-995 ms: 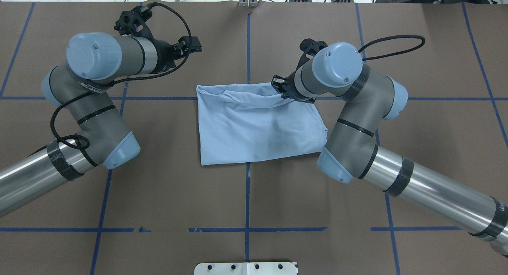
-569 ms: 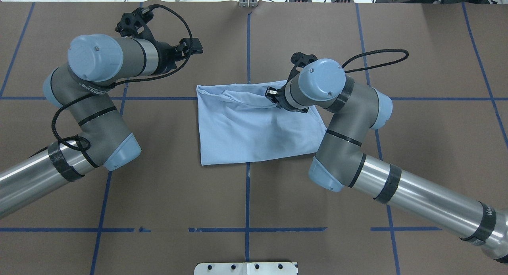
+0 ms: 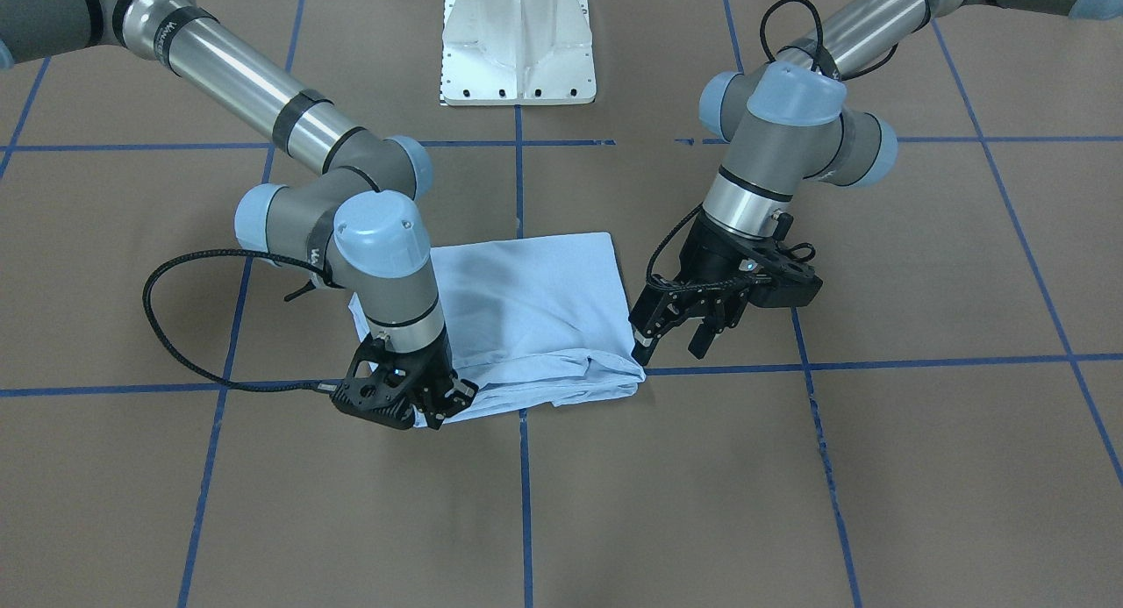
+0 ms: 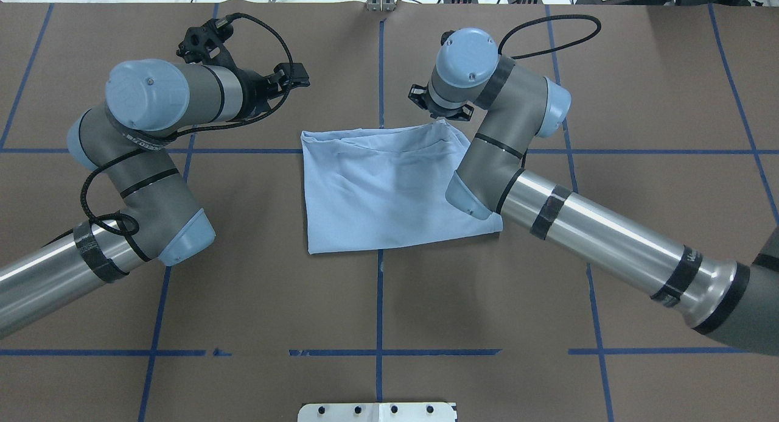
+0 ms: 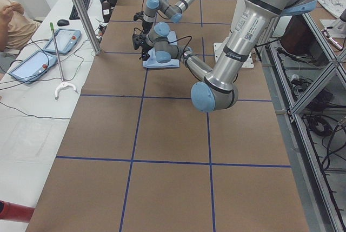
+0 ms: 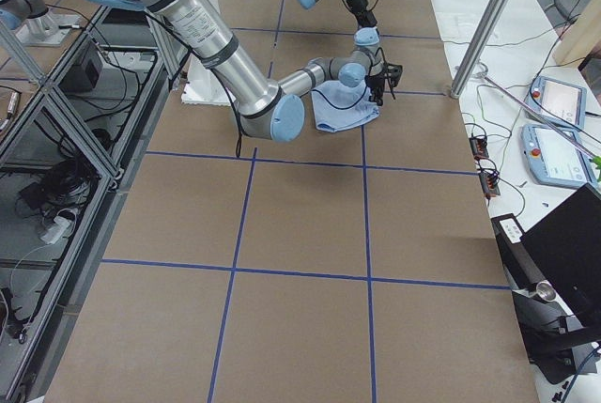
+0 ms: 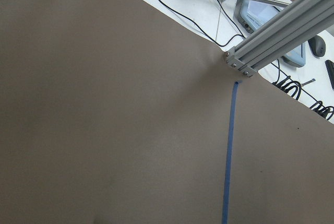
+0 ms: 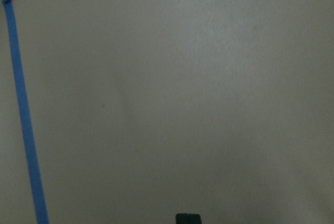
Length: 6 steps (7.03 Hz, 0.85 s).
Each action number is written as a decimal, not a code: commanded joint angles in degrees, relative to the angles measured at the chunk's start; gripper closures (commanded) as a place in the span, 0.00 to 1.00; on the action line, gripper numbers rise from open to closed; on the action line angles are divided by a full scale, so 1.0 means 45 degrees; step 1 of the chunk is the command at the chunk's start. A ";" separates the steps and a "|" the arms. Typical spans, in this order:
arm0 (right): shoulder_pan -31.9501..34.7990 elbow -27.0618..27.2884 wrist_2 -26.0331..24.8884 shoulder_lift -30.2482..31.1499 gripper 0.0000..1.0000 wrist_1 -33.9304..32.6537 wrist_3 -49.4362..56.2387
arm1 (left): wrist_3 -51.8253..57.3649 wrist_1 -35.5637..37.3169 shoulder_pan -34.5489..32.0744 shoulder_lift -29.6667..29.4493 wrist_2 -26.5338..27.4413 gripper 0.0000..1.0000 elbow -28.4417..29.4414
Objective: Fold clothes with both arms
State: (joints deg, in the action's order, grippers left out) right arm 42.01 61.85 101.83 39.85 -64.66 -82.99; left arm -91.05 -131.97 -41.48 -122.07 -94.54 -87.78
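Overhanging the T-shirt [image 4: 377, 190]: right arm [image 4: 584, 224].

I see a soft, matt cloth T-shirt [image 4: 389, 190] on the desk [image 4: 377, 306], surfaced in smooth matt brown paper; the right arm [image 4: 608, 236] has a glossy metal tube and smooth plastic caps.

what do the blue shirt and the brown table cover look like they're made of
T-shirt: thin soft fabric, likely cotton knit, matte; it bunches into soft folds at its far edge. Table cover: probably kraft paper, dull brown; it lies flat without sheen.
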 commanded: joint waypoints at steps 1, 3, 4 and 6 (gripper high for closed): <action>0.1150 -0.0835 0.1212 -0.0379 1.00 0.0462 0.0571 | -0.0274 -0.0009 0.0289 -0.0118 -0.0006 0.00 -0.0006; 0.2047 -0.0447 0.2460 -0.0264 1.00 0.0423 0.0805 | -0.1289 0.0224 0.1282 -0.0470 0.0071 0.00 -0.0006; 0.2381 -0.0057 0.2970 0.0047 1.00 0.0403 0.1057 | -0.1368 0.0438 0.1809 -0.0491 0.0130 0.21 -0.0083; 0.2462 0.0958 0.3014 0.0906 1.00 0.0403 0.1254 | -0.1156 0.0943 0.2281 -0.0898 0.0092 1.00 0.0032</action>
State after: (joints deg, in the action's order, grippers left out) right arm 52.66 63.71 114.90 41.95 -62.83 -78.00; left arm -96.78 -129.48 -32.70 -124.91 -94.08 -88.00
